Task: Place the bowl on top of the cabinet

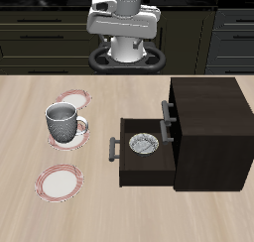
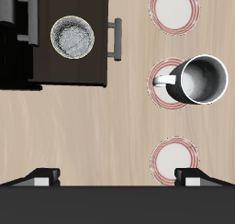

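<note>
While raised high over the worktop's back, the tool grips nothing.
Tool point(image 1: 127, 56): up near the robot's base, well above everything; fingers point(image 2: 39, 177) spread apart, with worktop and part of a plate between them in the wrist view.
Worktop point(image 1: 40, 211): light wood grain, carrying all the things.
Bowl point(image 1: 144, 145): small, round, speckled inside, sitting upright in the open drawer, well apart from the tool; also plain in the wrist view point(image 2: 72, 37).
Drawer point(image 1: 127, 167): dark, pulled out from the cabinet, its bar handle point(image 1: 110, 150) facing the mug.
Cabinet point(image 1: 208, 127): dark box standing beside the plates' area; its flat top is bare; a second handle point(image 1: 167, 114) shows on the closed drawer above the open one.
Mug point(image 1: 63, 122): grey, upright, standing on the middle plate point(image 1: 83, 133), handle toward the cabinet.
Plates: one farther back point(image 1: 71, 96), one nearer the front edge point(image 1: 60, 181), both red-rimmed and lying flat.
</note>
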